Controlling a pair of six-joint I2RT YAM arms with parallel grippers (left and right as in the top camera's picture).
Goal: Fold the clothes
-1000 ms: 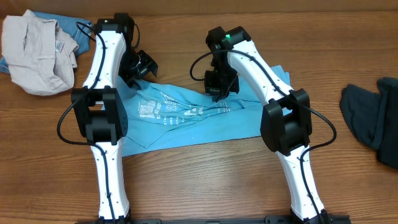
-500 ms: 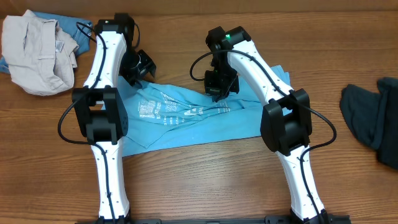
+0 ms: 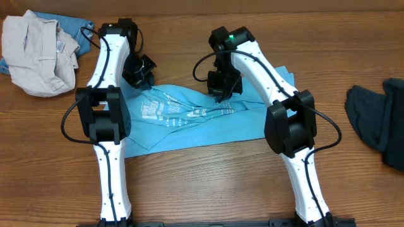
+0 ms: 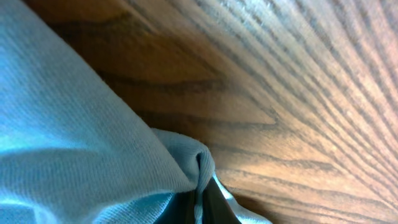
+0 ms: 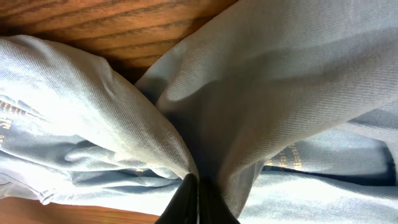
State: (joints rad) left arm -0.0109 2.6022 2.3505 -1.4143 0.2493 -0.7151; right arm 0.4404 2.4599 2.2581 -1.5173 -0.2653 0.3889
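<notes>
We see the sky-blue T-shirt lying rumpled across the middle of the wooden table, white lettering up. Our left hand is clamped on a fold at the shirt's far left edge, and our right hand pinches a bunched ridge along its far edge. A beige garment lies at the left, a dark navy one at the right.

A wooden table carries everything; the sky-blue T-shirt lies rumpled at its middle. A beige garment sits far left; a dark navy garment far right.
</notes>
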